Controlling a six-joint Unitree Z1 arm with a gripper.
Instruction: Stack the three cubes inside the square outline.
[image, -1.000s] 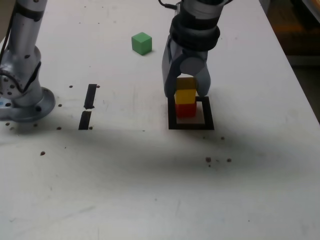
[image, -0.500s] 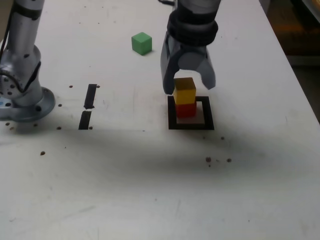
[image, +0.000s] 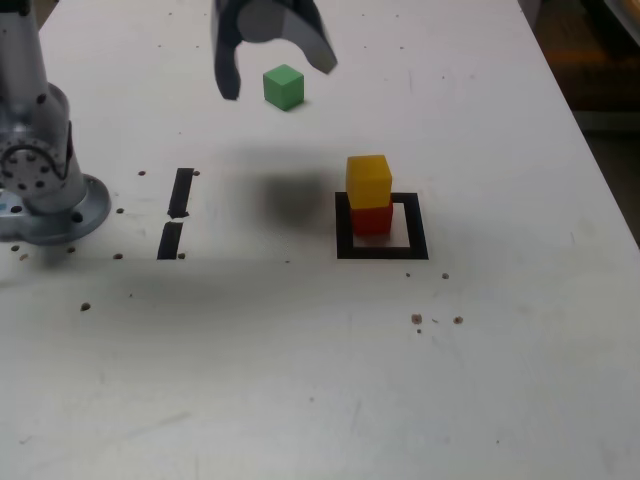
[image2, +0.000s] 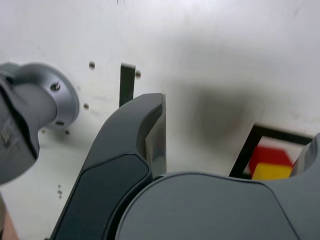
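Leaving the yellow cube (image: 369, 182) stacked on the red cube (image: 372, 220), the gripper (image: 283, 84) has swung away, spread and empty. Only the small green cube (image: 284, 88) remains to be added.

In the exterior view, taking the yellow block (image: 369, 182) on the red block (image: 372, 219) as the clock's centre, bare table (image: 530, 310) gives passage from 2 round to 7 o'clock. The stack itself blocks any low path through the middle. The green block (image: 284, 88) stands in the way at 11 o'clock, and the arm's base (image: 70, 212) bars 9 o'clock, with open tabletop between it and the stack
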